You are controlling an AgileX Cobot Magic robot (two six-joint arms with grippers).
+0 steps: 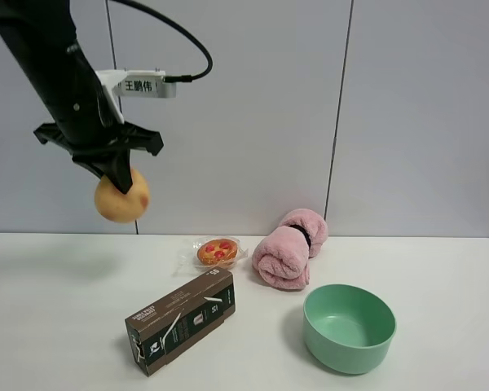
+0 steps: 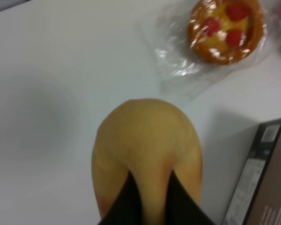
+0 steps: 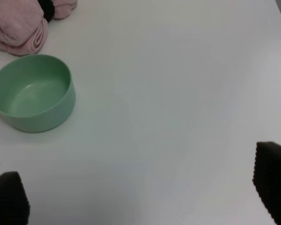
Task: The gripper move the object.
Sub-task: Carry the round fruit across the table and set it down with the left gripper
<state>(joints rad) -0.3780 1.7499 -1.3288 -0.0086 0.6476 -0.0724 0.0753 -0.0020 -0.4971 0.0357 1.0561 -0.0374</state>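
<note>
Grip in place: black two-fingered left gripper (image 1: 116, 173) clamped on the round yellow-orange fruit-like ball (image 1: 121, 196) with reddish blotches, both fingers (image 2: 126, 201) pressing into its upper half. Hangs high in the air over the left end of the white counter (image 1: 57, 309), apparently toward the back edge, touching nothing below. Looks light and somewhat soft, judging by the skin bulging between the black tips in the left wrist view. Probably smooth too, so liable to roll or slip out of so narrow a pinch. Better held across the widest part than near the crown, with steady pressure and no jerks. Black right gripper (image 3: 140, 192) spread wide and empty over the right part of the counter, apart from the green plastic bowl (image 3: 33, 91) and the rolled pink towel (image 3: 18, 26). Small wrapped tart with red topping (image 2: 225, 28) and brown cardboard box (image 1: 181, 319) toward the middle of the counter, well below the ball.
</note>
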